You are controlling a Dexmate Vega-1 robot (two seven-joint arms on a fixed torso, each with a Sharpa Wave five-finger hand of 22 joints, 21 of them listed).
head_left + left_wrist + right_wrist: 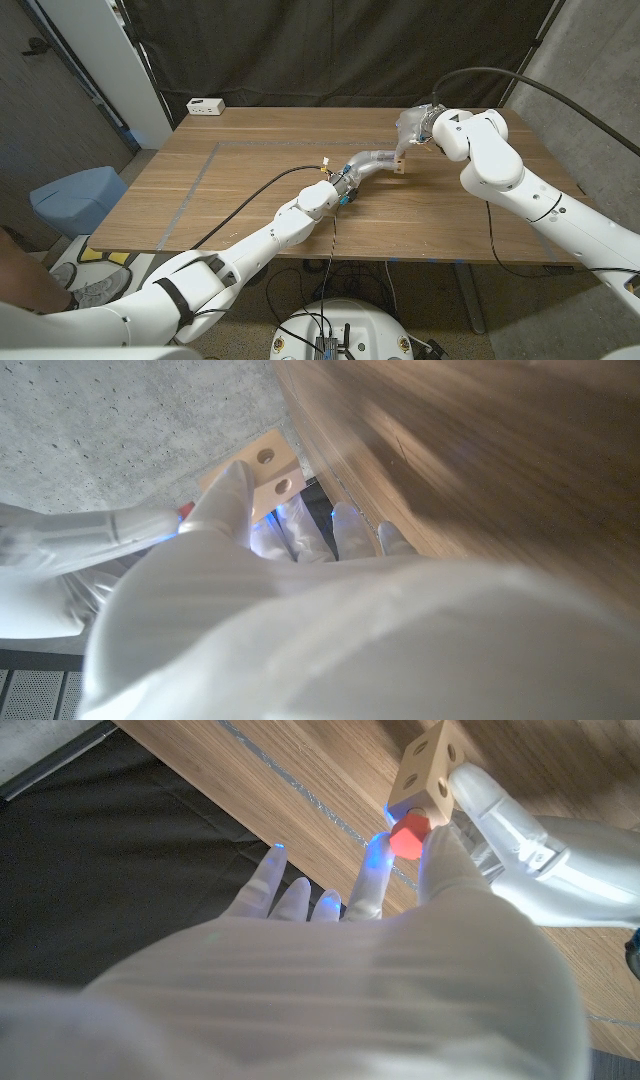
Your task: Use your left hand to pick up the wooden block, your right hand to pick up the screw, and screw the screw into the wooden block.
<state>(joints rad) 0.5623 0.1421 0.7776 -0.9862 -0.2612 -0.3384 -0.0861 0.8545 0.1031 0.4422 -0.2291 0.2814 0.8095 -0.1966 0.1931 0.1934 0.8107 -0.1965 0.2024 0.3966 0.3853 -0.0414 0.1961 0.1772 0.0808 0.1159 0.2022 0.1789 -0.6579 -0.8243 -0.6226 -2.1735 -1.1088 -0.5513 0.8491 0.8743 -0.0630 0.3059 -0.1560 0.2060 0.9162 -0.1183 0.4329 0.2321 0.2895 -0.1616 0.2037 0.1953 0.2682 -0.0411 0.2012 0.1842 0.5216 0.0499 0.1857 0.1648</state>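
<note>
Wooden block is held at the tips of the left hand's fingers, raised above the wooden table toward its far right part. In the right wrist view, one left fingertip is seen pressed against the block's side, and the block's faces are seen to carry round holes. In the left wrist view, the block is seen beyond the left hand, with the thumb laid across its near face just beside two holes. The screw, red-headed, is pinched at the tips of the right hand's fingers, and its head is held a little off the underside of the block as shown there. The remaining right fingers are spread apart, away from the screw. In the head view, the right hand is seen just beyond the block, the two hands meeting at it. A white power strip lies at the table's far left corner, well apart from both hands.
</note>
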